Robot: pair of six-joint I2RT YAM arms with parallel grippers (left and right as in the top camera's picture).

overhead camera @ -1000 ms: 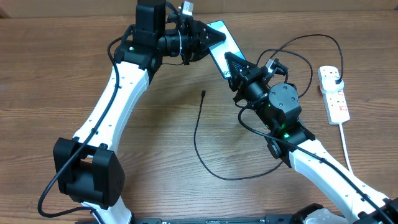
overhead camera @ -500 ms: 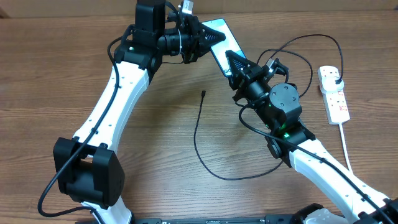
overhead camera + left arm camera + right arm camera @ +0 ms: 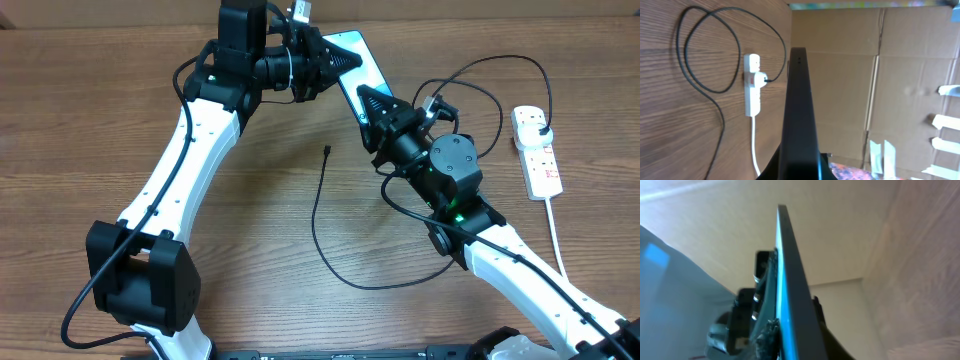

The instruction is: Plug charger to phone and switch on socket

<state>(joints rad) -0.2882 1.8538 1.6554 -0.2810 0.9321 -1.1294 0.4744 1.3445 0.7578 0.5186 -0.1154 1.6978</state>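
Note:
The phone (image 3: 366, 66), with a light-blue screen, is held off the table at the back centre. My left gripper (image 3: 335, 60) is shut on its far left end and my right gripper (image 3: 368, 100) is opening at its near end. The left wrist view shows the phone's dark edge (image 3: 798, 100) running up from my left gripper (image 3: 799, 169). The right wrist view shows the phone's edge (image 3: 790, 290) between the opening fingers of my right gripper (image 3: 790, 336). The charger cable (image 3: 318, 225) lies loose, its plug tip (image 3: 328, 150) on the table below the phone. Its adapter (image 3: 541, 128) sits in the white socket (image 3: 540, 160).
The cable loops behind my right arm toward the socket, and the socket's white cord (image 3: 558, 240) runs to the front right. In the left wrist view the socket (image 3: 752, 87) and cable loop (image 3: 702, 60) lie on the wood, with cardboard (image 3: 850, 75) beyond the table edge.
My right gripper has begun to open at the phone's near end. The left gripper, cable and socket have stayed put.

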